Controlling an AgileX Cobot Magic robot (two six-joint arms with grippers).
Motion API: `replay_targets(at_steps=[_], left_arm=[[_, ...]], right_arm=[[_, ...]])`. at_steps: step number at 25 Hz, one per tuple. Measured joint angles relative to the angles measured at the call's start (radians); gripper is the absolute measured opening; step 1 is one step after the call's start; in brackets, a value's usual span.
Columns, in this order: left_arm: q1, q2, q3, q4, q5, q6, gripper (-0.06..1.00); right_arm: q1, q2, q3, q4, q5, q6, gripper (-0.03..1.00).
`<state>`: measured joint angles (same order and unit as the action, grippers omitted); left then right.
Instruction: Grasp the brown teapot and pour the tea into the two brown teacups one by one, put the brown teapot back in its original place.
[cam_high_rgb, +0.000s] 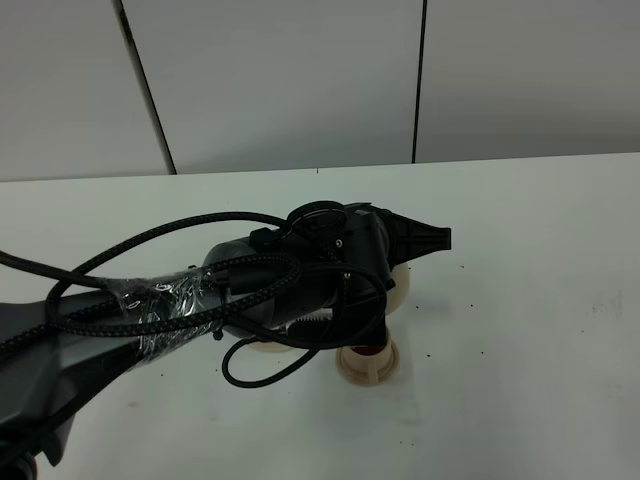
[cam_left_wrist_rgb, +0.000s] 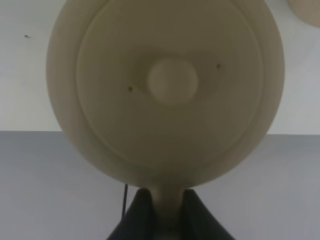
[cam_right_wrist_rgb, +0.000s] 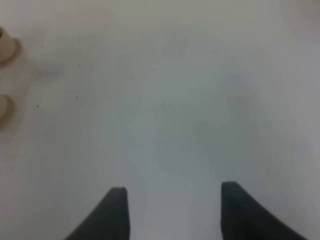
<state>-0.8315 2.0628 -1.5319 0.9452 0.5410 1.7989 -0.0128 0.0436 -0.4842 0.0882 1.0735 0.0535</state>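
At the frame's centre, our left gripper (cam_left_wrist_rgb: 163, 210) pinches the round matte-tan teapot's (cam_left_wrist_rgb: 167, 90) handle above a small tan cup (cam_high_rgb: 367, 362), right gripper (cam_right_wrist_rgb: 172, 210) spread idle; pouring seems underway, needing steady tilt.

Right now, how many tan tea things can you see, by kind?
Teapot: 1
Cups: 2
Total: 3
A tan edge under the arm is too hidden to name.
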Motion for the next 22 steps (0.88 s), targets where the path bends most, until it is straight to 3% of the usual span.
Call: replay_targets(at_steps=[22], left_arm=[[0.017, 0.000, 0.000, -0.037, 0.059, -0.142, 0.17]], right_arm=[[0.000, 0.000, 0.000, 0.000, 0.000, 0.000, 0.41]])
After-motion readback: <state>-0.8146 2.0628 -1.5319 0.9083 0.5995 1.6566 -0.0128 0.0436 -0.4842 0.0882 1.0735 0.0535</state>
